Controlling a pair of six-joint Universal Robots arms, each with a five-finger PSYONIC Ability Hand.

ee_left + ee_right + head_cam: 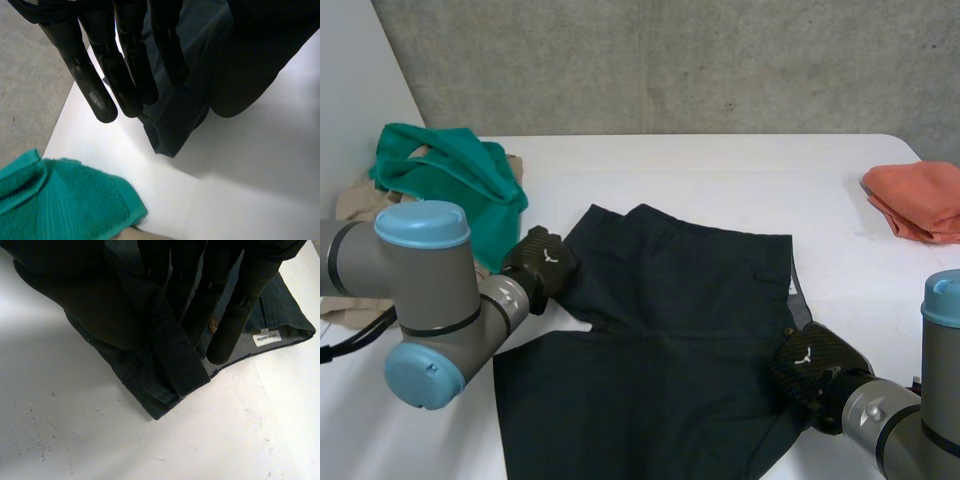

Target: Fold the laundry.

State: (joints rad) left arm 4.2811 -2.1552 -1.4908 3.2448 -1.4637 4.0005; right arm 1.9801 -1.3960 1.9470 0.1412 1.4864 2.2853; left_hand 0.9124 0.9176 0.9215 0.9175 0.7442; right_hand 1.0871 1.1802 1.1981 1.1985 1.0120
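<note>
Fold barely begun, I judge: dark navy cotton trousers [670,330] lie mid white counter [720,170], my left hand [542,262] pinching a leg hem, my right hand [810,372] the waistband; crumpled green towel [450,180] and orange cloth [920,200] wait at its side edges.

The dark garment [660,380] runs off the head view's bottom edge; the orange cloth [920,200] is cropped at its side. My left arm [420,290] and the green towel [450,175] hide most of the beige cloth [352,203]. I can't read the label [265,338].
</note>
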